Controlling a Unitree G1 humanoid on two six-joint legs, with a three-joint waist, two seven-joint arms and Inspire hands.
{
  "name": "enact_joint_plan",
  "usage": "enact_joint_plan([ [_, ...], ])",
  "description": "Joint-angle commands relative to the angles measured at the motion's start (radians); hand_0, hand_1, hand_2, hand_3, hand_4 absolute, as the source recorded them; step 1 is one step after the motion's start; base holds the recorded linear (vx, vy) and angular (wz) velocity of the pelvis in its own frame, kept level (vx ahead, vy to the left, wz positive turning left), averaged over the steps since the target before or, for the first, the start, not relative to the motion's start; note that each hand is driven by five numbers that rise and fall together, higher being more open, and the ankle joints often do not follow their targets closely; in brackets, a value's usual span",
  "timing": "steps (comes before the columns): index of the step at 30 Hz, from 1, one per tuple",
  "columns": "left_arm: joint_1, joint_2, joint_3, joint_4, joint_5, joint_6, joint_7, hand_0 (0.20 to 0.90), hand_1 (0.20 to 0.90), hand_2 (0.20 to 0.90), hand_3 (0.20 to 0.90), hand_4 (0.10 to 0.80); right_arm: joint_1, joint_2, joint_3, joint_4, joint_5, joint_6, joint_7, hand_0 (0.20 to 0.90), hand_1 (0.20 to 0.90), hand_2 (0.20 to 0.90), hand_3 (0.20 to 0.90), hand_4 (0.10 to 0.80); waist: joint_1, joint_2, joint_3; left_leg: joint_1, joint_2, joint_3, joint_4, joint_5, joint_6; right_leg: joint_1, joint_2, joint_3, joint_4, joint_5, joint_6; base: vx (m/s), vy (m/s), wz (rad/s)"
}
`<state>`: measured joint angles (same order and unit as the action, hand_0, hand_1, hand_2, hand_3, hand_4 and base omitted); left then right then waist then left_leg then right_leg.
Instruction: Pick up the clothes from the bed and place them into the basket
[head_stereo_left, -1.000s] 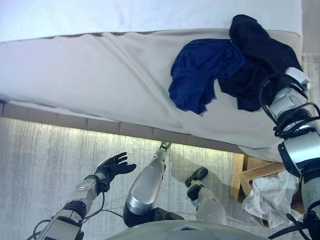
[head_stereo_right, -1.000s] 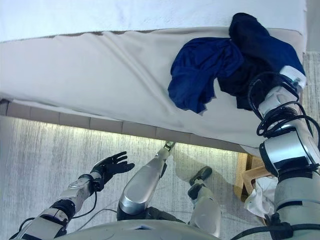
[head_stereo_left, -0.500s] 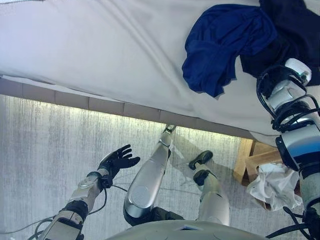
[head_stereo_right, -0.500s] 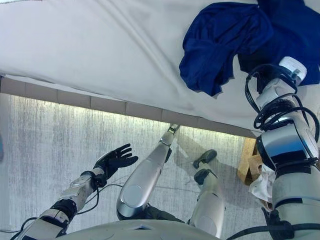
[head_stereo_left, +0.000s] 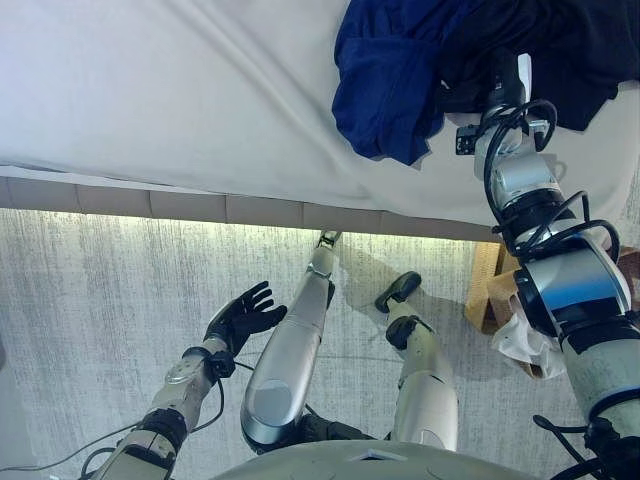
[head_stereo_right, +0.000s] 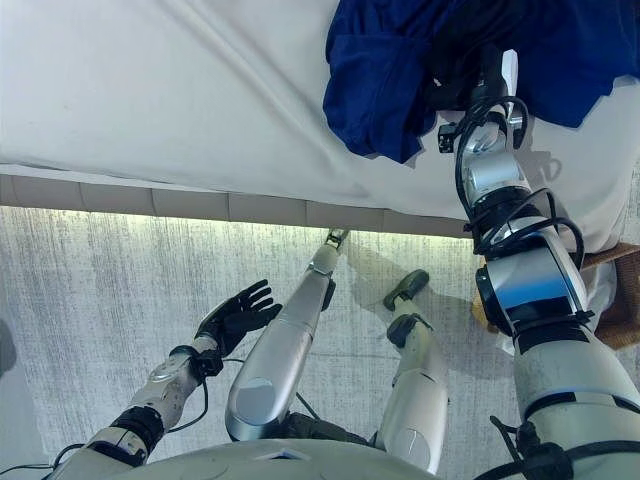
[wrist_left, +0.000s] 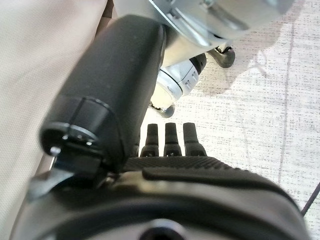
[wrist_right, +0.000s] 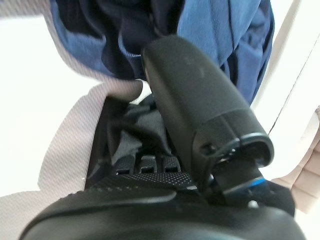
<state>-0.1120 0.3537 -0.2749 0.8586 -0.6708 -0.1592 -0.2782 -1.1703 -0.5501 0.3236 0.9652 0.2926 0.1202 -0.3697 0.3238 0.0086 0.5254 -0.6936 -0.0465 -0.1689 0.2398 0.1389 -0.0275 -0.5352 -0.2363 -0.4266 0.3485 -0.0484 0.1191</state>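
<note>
Clearly nearer, right hand (head_stereo_left: 478, 92) reaches into clothes (head_stereo_left: 395, 75) on bed (head_stereo_left: 180, 100), grip hidden; left hand (head_stereo_left: 245, 312) open, well apart.

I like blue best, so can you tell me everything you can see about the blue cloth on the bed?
The blue garment is soft, deep navy-blue fabric, crumpled into loose folds, not laid flat. It lies on the bed's beige cover near the edge, with one rumpled end reaching toward that edge. A darker, nearly black garment bunches against it. The robot's right hand is pushed in where the two meet, its fingers hidden in the cloth. The view's upper edge cuts off part of it.
</note>
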Motion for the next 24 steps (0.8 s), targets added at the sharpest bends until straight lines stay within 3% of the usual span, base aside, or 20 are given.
enact_joint_plan([
  [1,0.076,0.008,-0.022,0.022,-0.025,-0.027,-0.032,0.900,0.900,0.900,0.900,0.800,-0.061,-0.034,0.066,-0.062,-0.002,-0.034,-0.004,0.300,0.300,0.300,0.200,0.100,0.040,-0.006,-0.005,0.021,-0.022,0.073,0.090,-0.182,0.052,0.027,0.053,-0.017,-0.036,0.003,-0.033,-0.027,-0.012,-0.04],
  [7,0.081,0.017,-0.015,0.009,-0.027,-0.026,-0.016,0.900,0.900,0.900,0.900,0.800,-0.069,-0.072,0.050,-0.124,0.024,-0.084,-0.086,0.300,0.300,0.300,0.200,0.100,0.033,-0.019,-0.005,0.079,-0.021,0.087,0.060,-0.181,0.046,0.101,0.064,-0.003,-0.080,0.013,-0.032,-0.005,-0.002,-0.01],
  [16,0.059,0.021,0.020,0.053,0.045,-0.004,0.030,0.900,0.900,0.900,0.900,0.800,-0.004,-0.133,-0.096,-0.283,0.103,-0.210,-0.137,0.300,0.300,0.300,0.200,0.100,0.019,-0.055,-0.019,0.298,-0.016,0.118,-0.021,-0.205,0.044,0.312,0.060,0.020,-0.174,0.029,-0.024,-0.020,-0.052,-0.06],
  [22,0.110,0.024,0.048,0.138,0.137,0.029,0.056,0.900,0.900,0.900,0.900,0.800,0.106,-0.202,-0.217,-0.483,0.081,-0.260,-0.229,0.300,0.300,0.300,0.200,0.100,-0.030,-0.086,-0.147,0.472,0.013,0.152,-0.113,-0.234,0.042,0.451,0.086,0.052,-0.252,0.022,-0.020,0.069,-0.066,-0.09],
  [24,0.127,0.021,0.052,0.178,0.167,0.032,0.054,0.900,0.900,0.900,0.900,0.800,0.134,-0.231,-0.247,-0.552,0.017,-0.259,-0.271,0.300,0.300,0.300,0.200,0.100,-0.053,-0.086,-0.195,0.520,0.014,0.172,-0.150,-0.209,0.049,0.480,0.090,0.053,-0.274,0.037,-0.023,-0.005,-0.003,-0.25],
])
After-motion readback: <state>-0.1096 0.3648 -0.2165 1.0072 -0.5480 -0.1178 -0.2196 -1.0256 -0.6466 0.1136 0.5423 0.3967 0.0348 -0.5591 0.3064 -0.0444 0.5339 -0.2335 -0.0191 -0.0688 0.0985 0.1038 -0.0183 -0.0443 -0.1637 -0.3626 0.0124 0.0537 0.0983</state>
